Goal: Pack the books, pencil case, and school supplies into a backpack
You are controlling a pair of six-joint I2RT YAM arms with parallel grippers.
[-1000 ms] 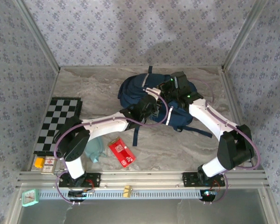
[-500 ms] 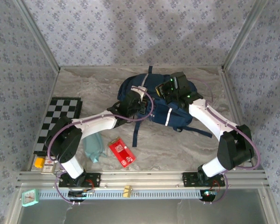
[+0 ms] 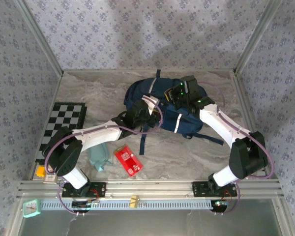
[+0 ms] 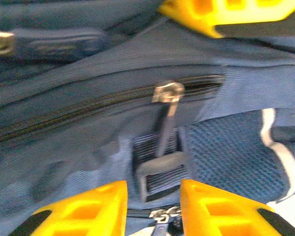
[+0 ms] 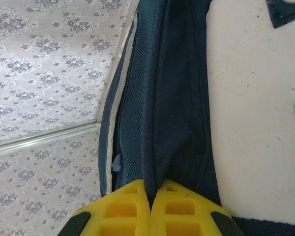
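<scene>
While right gripper [image 5: 150,191] clamps backpack [image 5: 172,98] fabric, likely as anchor, left gripper [image 4: 152,189] sits open, straddling zipper pull [image 4: 167,93].

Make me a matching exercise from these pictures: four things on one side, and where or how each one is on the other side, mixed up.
Things:
1. red packet
2. checkerboard
3. left gripper
4. right gripper

Places or states:
A. shut on backpack fabric
B. open, by a zipper pull
C. leftmost of these four in the top view
D. beside the teal pencil case

Pairs: 1-D, 2-C, 3-B, 4-A
</scene>
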